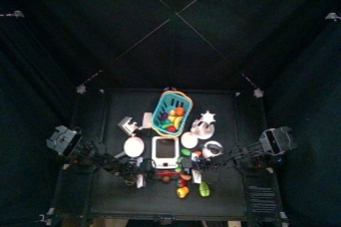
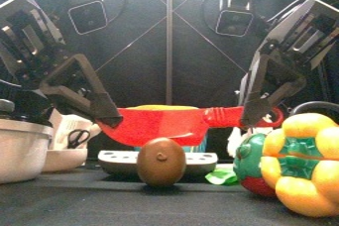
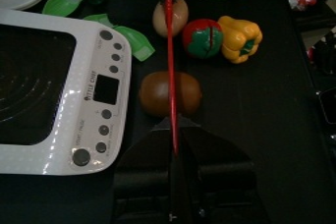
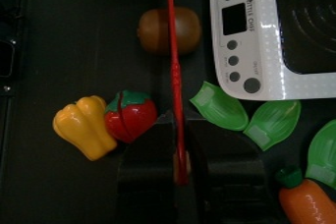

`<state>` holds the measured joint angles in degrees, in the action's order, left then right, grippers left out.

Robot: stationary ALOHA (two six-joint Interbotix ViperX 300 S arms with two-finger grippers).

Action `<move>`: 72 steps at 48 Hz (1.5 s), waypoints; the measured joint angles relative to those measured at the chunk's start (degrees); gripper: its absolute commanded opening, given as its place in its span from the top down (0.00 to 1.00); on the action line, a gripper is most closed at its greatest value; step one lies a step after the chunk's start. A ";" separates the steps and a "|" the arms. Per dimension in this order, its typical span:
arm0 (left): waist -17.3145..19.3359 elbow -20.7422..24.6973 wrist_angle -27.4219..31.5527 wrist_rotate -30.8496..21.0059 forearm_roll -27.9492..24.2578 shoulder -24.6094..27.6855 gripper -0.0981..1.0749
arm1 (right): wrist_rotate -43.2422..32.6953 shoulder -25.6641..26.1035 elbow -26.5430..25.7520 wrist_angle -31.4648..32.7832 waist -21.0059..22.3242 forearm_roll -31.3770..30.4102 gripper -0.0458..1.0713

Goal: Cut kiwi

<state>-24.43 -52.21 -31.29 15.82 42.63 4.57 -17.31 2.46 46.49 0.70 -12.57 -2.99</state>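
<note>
Far left of front view: white bowl (image 2: 20, 146), smooth, rounded, on black tabletop (image 2: 79, 205). Just right of it, left gripper (image 2: 106, 121), fingers shut tight on one end of red knife (image 2: 166, 123).

Knife: flat, smooth, plastic-looking, broad blade w/ narrower handle end toward frame right. Long axis level, running left-right across mid frame. Edge-on in both wrist views, only a thin red line.

Kiwi (image 2: 162, 163) at lower centre, on tabletop directly under blade. Brown, matte, egg-shaped, lying on its side, so long axis approx level. Blade-to-kiwi contact: can't tell.

White toy cooktop (image 3: 53, 81) just beside kiwi: glossy, rounded corners, row of round buttons.

Right gripper (image 2: 249, 119) clamped on knife's other end. Lower right: red-green toy veg (image 2: 252, 161), then lumpy, glossy yellow pepper (image 2: 307, 166).
</note>
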 measured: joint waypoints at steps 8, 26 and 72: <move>0.09 0.09 0.09 0.00 0.00 0.53 0.57 | 0.00 -0.88 -0.18 0.00 -0.26 0.26 0.86; 0.09 0.79 -0.09 -0.18 0.00 2.46 0.57 | 0.00 -2.81 -0.70 0.09 -1.05 1.93 0.86; 0.26 0.88 1.23 -0.18 0.44 3.78 0.57 | 0.26 -5.27 -1.93 0.00 -0.53 1.23 0.86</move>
<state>-24.17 -51.33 -30.06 15.64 43.07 8.35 -17.05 -2.81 44.56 0.70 -13.10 -1.76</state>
